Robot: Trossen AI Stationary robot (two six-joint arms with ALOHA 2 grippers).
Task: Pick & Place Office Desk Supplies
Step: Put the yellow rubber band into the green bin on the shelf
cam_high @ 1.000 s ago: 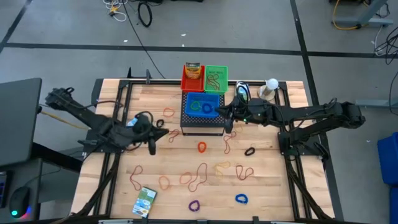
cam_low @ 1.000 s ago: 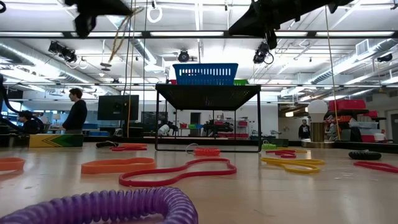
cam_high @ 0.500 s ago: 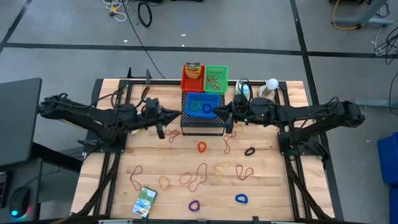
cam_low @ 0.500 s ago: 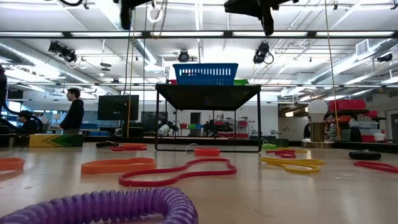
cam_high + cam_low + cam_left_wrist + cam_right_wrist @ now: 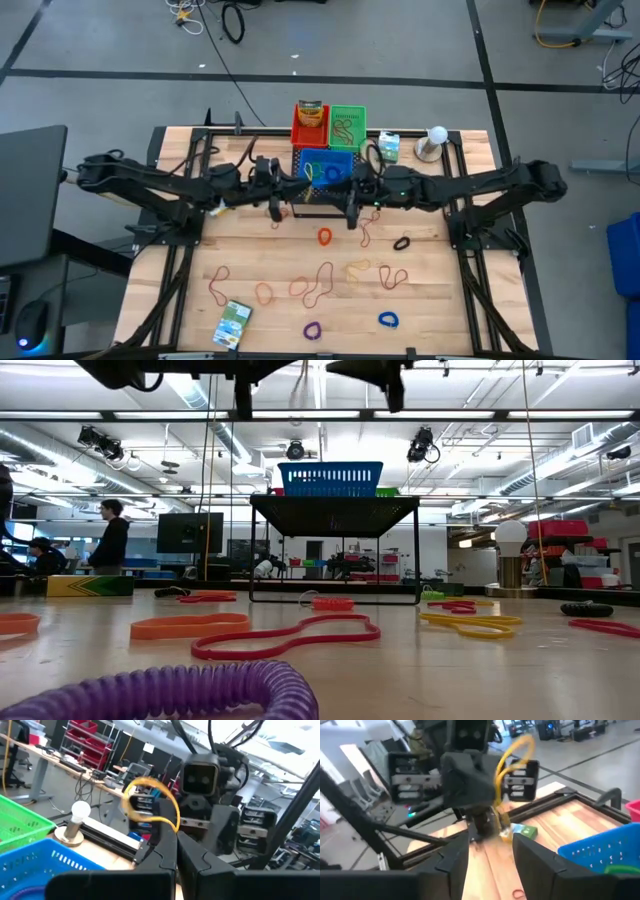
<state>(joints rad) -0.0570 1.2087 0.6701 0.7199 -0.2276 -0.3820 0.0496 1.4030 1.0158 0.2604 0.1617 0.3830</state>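
One camera is looking straight down over the whole surface (image 5: 420,285). Another is sitting at surface level, facing the room. Each wrist camera is looking closely at the opposite arm; all are sharing the blue basket (image 5: 325,167).

A purple coiled loop (image 5: 190,693) lies nearest on the wooden table (image 5: 450,670), behind it a red rubber band (image 5: 290,637), an orange band (image 5: 188,625) and a yellow band (image 5: 470,622), and farther back a blue basket (image 5: 330,478) tops a black perforated stand (image 5: 335,515).
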